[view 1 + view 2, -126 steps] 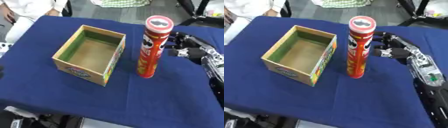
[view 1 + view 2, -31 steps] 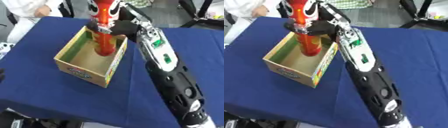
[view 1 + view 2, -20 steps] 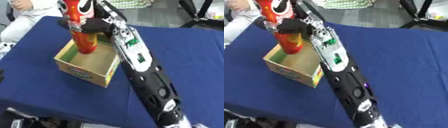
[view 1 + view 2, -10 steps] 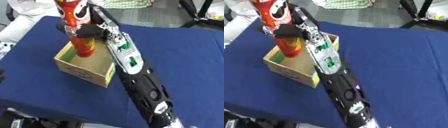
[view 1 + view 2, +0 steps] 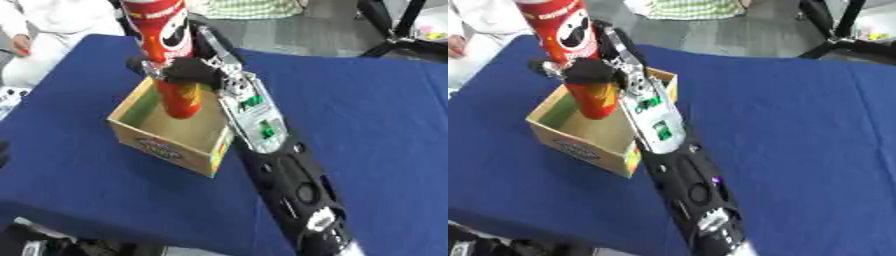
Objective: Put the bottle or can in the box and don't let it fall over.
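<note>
A tall red can (image 5: 169, 55) with a moustached face on it is held upright above the open cardboard box (image 5: 156, 147). My right hand (image 5: 178, 70) reaches in from the lower right along a long black arm and is shut on the can about halfway up. The can's top runs out of the view's upper edge. The box has a green inner wall and sits on the blue table (image 5: 367, 120). My left hand's fingertips show at the left eye view's left edge.
My right forearm (image 5: 667, 150) lies across the box's right wall. A person in white (image 5: 52, 22) sits at the table's far left corner. A black stand (image 5: 837, 30) is beyond the far right edge. Bare blue cloth lies right of the arm.
Six seconds ago the can stood on the table right of the box; my right hand has carried it over the box. Over the last second the camera has shifted and the can has settled lower.
</note>
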